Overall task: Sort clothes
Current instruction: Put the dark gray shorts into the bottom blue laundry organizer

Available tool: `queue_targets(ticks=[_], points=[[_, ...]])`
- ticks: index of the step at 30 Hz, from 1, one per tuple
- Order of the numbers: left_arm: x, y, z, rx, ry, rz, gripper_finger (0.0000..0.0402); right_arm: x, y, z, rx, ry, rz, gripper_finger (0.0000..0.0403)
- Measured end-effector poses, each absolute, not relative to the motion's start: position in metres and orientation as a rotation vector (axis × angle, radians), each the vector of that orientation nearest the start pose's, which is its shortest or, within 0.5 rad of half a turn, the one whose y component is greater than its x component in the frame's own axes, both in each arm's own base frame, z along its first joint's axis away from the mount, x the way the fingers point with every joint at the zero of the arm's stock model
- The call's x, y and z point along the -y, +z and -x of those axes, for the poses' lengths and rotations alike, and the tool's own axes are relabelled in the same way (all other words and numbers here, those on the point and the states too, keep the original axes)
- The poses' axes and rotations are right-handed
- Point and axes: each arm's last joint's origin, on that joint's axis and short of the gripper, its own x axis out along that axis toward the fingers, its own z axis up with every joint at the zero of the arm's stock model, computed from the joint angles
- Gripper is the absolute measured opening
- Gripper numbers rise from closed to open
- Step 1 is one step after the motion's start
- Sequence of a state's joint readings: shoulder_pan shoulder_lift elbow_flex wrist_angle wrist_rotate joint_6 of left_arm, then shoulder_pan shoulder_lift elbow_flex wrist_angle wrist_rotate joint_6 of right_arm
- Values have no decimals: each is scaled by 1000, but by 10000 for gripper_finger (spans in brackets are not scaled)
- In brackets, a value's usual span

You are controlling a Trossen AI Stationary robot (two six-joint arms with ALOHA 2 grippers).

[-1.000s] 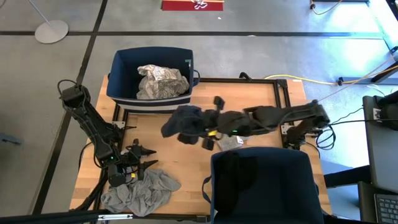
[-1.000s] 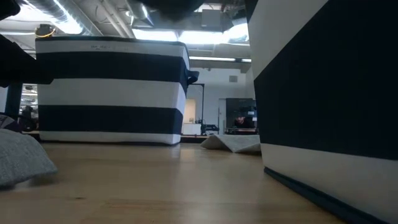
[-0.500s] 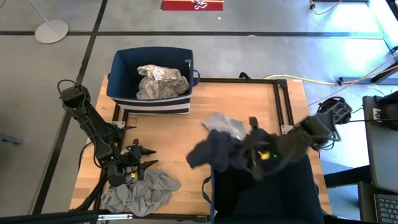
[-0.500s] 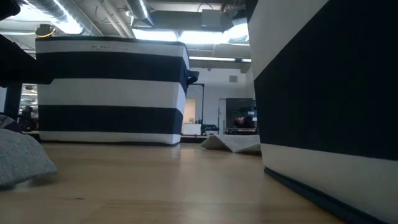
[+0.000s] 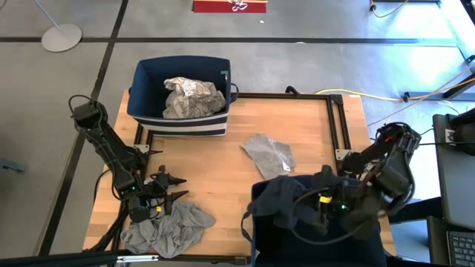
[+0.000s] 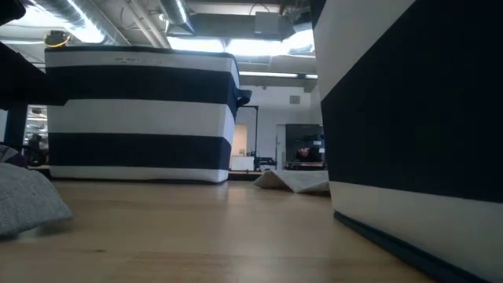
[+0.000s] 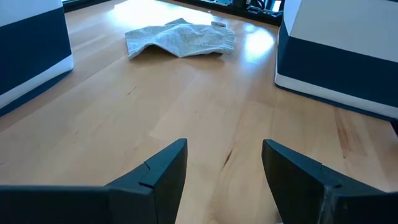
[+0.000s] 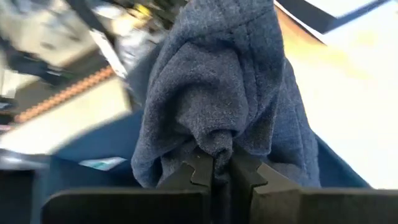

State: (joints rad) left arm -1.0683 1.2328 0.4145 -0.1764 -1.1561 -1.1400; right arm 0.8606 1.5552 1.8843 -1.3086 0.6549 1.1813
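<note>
Two arms are at the table, and the right gripper (image 8: 221, 167) is the busy one. Its fingers are pinched tight on a dark blue garment (image 8: 217, 87), which bunches up right at the tips and hangs down from them. In the high view the right gripper (image 5: 324, 202) is over the near bin (image 5: 256, 222), the one at the near right of the table, and the dark blue garment (image 5: 286, 199) droops over the far rim with most of it above the inside. So the bin lies straight below the cloth, and I think letting go here would drop it in. A second ago this arm was stretched out over the middle of the table with the cloth in the air; now it has swung back over the bin. The left gripper (image 5: 165, 194) waits with its fingers spread apart at the near left, just beside a grey garment (image 5: 167, 228). A light grey garment (image 5: 269, 153) lies flat in the middle. A white patterned garment (image 5: 191, 96) sits in the far bin (image 5: 145, 74).
</note>
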Motion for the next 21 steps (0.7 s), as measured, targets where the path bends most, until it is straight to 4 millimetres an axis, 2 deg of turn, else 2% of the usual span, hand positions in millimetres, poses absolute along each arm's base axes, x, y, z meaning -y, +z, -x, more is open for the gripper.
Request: queue_targets(ticks=[4, 9, 21], points=[[151, 148, -113, -317, 296, 228, 198, -209, 407, -201, -768, -350, -427, 21], [151, 148, -113, -317, 296, 228, 198, -227, 382, -216, -836, -397, -386, 21], [151, 148, -113, -315, 298, 226, 198, -258, 318, -233, -1218, -548, -342, 33]])
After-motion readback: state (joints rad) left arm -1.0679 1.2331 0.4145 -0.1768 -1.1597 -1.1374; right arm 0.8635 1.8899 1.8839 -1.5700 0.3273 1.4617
